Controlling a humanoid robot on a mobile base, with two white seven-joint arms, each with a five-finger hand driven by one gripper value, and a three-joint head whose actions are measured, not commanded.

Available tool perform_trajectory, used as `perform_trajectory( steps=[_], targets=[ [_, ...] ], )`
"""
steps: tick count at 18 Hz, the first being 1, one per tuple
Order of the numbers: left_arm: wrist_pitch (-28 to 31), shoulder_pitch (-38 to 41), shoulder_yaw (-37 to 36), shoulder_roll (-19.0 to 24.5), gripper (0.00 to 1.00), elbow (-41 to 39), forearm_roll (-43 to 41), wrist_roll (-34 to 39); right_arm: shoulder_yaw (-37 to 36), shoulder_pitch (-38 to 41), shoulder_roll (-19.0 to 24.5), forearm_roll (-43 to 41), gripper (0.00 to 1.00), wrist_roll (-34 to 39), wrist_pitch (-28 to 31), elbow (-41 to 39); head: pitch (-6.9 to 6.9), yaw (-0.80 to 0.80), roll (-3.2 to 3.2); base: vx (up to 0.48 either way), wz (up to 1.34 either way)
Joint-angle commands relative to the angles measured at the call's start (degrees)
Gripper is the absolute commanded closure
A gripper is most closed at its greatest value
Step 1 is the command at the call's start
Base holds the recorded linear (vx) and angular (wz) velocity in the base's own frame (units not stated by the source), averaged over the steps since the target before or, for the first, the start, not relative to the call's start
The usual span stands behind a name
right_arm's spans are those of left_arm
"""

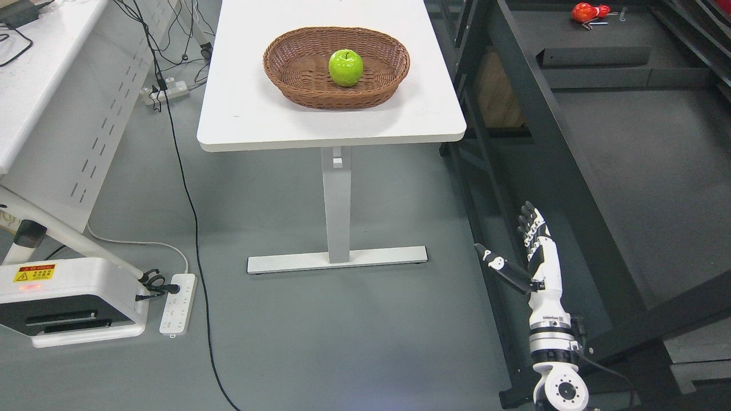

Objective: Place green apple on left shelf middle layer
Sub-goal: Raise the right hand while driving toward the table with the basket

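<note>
The shiny green apple (345, 67) sits upright in the middle of an oval brown wicker basket (297, 91), which stands on the white worktop (251, 114) set back from its front edge. Well apart, low beside the dark shelf frame (531, 131), the right hand (528, 251) hangs with fingers extended and thumb spread, holding nothing.

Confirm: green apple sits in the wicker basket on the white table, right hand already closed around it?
Not quite. The green apple does sit in the wicker basket on the white table, but the head view shows the right hand open, low and well away from it.
</note>
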Motion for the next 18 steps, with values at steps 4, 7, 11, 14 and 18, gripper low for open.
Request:
perform_trajectory(
  steps=[4, 7, 11, 14, 18],
  targets=[
    [0.0, 0.0, -0.1, 1.0, 0.0, 0.0, 0.0, 0.0, -0.9, 0.1, -1.0, -0.2, 0.0, 0.2, 0.0, 0.0, 0.0, 0.0, 0.0, -0.002, 0.01],
    [-0.1, 0.0, 0.0, 1.0, 0.0, 0.0, 0.0, 0.0, -1.0, 0.6, -1.0, -1.3, 0.0, 0.2, 1.0, -0.1, 0.0, 0.0, 0.0, 0.0, 0.0],
    [-0.1, 0.0, 0.0, 1.0, 0.0, 0.0, 0.0, 0.0, 0.1, -1.9, -7.4, 14.3, 0.0, 0.7, -1.5, -0.3, 0.0, 0.0, 0.0, 0.0, 0.0],
    [-0.1, 0.0, 0.0, 1.0, 0.0, 0.0, 0.0, 0.0, 0.8, -4.5, -9.3, 39.3, 0.0, 0.6, -1.2, -0.6, 0.0, 0.0, 0.0, 0.0, 0.0],
    [-0.1, 0.0, 0.0, 1.0, 0.0, 0.0, 0.0, 0.0, 0.7, -3.1, -8.7, 39.0, 0.0, -0.1, -1.4, -4.8, 0.0, 0.0, 0.0, 0.012, -0.01]
  ],
)
